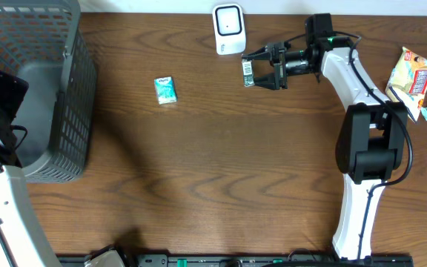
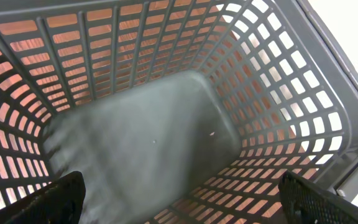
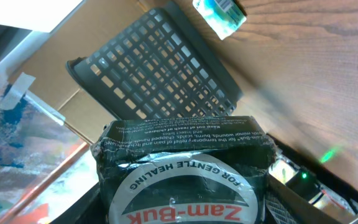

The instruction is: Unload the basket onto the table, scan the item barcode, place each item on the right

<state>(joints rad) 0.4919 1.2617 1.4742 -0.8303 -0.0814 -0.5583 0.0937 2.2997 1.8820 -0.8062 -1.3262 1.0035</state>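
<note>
Dark-green Zam-Buk packet (image 3: pixel 182 168): pinched between the jaws of right gripper (image 1: pixel 258 68), just beside white scanner (image 1: pixel 229 28). Left gripper (image 2: pixel 185 211): jaws spread wide, nothing held, over grey basket (image 2: pixel 278 93). Teal packet (image 1: pixel 166 90): lying on wooden table (image 1: pixel 199 170), apart from the scanner.

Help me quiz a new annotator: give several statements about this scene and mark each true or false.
1. The right gripper holds the Zam-Buk box. True.
2. The left gripper is closed on an item. False: its fingers stand wide apart inside the basket, with nothing between them.
3. The teal packet lies in the basket. False: it lies on the table, between basket and scanner.
4. The white scanner stands near the table's far edge, close to the held box. True.
5. The basket holds several items. False: the left wrist view shows a bare floor.
</note>
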